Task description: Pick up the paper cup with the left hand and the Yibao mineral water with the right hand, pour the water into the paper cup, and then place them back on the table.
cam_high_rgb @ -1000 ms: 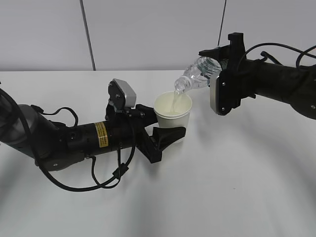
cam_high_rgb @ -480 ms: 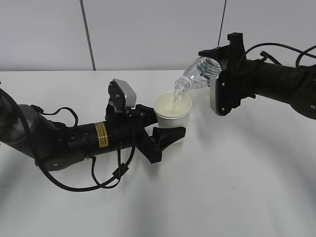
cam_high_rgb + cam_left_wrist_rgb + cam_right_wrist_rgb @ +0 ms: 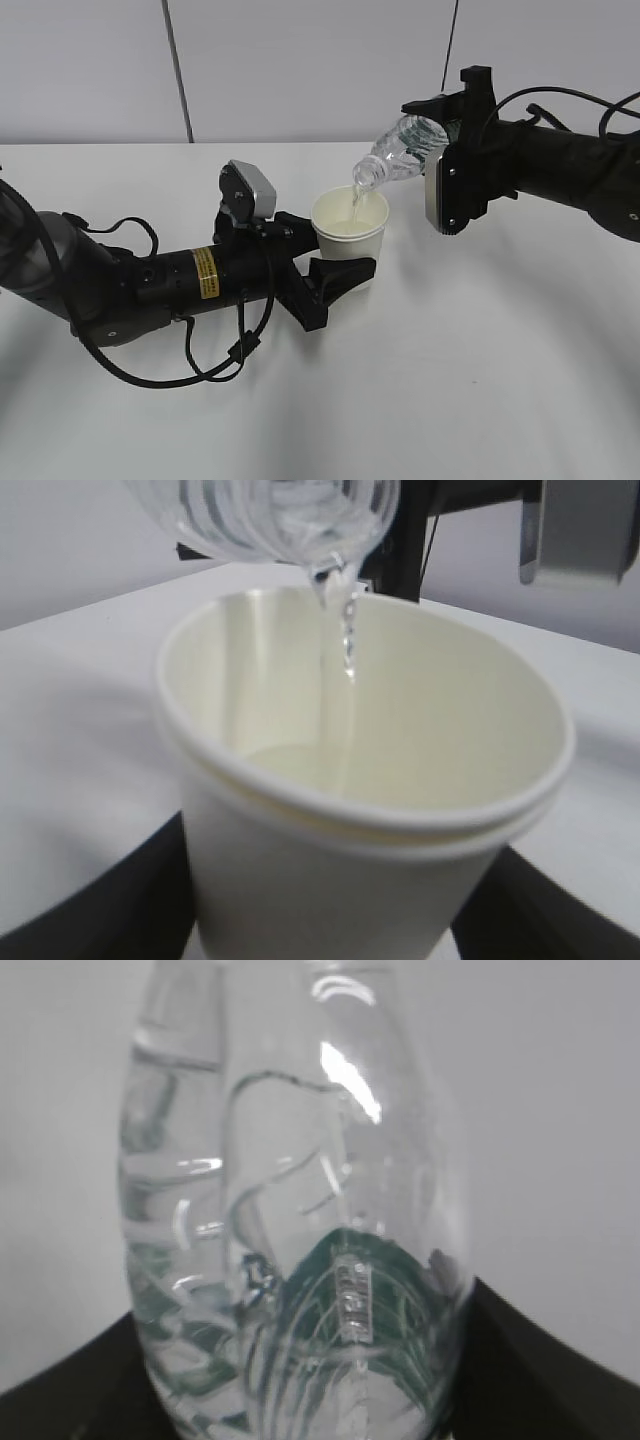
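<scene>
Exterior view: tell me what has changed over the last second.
Only the water stream changed: it has thinned from a broad flow to a narrow trickle. The bottle stays tilted over the paper cup in the right gripper, and the left gripper still holds the cup in the same spot above the table.

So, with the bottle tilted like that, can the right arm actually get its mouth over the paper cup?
Probably yes. The Yibao mineral water held by the right hand has its mouth just above the paper cup rim, and a thin stream of water falls inside; nothing sits between them.
</scene>
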`<state>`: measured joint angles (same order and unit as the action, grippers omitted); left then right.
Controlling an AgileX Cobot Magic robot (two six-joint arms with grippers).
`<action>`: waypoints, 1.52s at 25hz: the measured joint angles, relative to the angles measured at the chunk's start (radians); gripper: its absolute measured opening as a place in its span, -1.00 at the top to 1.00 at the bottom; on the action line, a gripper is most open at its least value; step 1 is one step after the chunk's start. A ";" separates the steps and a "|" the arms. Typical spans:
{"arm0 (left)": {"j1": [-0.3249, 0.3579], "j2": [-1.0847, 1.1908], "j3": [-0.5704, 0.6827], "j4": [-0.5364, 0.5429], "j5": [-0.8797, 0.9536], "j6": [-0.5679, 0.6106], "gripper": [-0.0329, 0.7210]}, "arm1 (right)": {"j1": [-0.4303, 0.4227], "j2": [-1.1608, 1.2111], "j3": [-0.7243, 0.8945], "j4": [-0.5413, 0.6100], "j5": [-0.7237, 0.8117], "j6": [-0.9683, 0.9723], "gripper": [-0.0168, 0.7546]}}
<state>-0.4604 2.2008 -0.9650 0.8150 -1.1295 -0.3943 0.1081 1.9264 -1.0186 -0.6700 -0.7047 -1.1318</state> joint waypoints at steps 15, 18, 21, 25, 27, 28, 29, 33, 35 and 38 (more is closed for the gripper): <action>0.000 0.000 0.000 0.000 0.000 -0.001 -0.28 | 0.000 0.000 0.000 0.012 0.000 0.036 -0.29; 0.000 0.000 0.000 0.000 0.000 -0.001 -0.28 | 0.000 0.000 0.000 0.015 0.000 0.055 -0.29; 0.000 0.000 0.000 0.000 0.000 -0.001 -0.28 | 0.000 0.000 0.000 0.015 0.000 0.076 -0.29; 0.000 0.000 0.000 -0.015 0.000 -0.001 -0.28 | 0.000 0.000 0.002 0.015 0.000 0.128 -0.29; 0.000 0.000 0.000 -0.029 0.000 -0.001 -0.28 | 0.000 0.000 0.003 0.015 0.000 0.171 -0.29; 0.000 0.000 0.000 -0.033 0.000 -0.001 -0.28 | 0.000 0.000 0.003 0.015 0.000 0.200 -0.29; 0.000 0.000 0.000 -0.036 0.000 -0.001 -0.28 | 0.000 0.000 0.003 0.015 0.000 0.226 -0.29; 0.000 0.000 0.000 -0.037 0.000 -0.001 -0.28 | 0.000 0.000 0.003 0.015 0.000 0.388 -0.29; 0.000 0.000 0.000 -0.038 0.000 -0.001 -0.28 | 0.000 0.000 0.003 0.015 0.000 0.477 -0.29; 0.000 0.000 0.000 -0.039 0.000 -0.001 -0.28 | 0.000 0.000 0.003 0.015 0.000 0.564 -0.29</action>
<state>-0.4604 2.2008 -0.9650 0.7756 -1.1295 -0.3953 0.1081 1.9264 -1.0155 -0.6554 -0.7047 -0.5683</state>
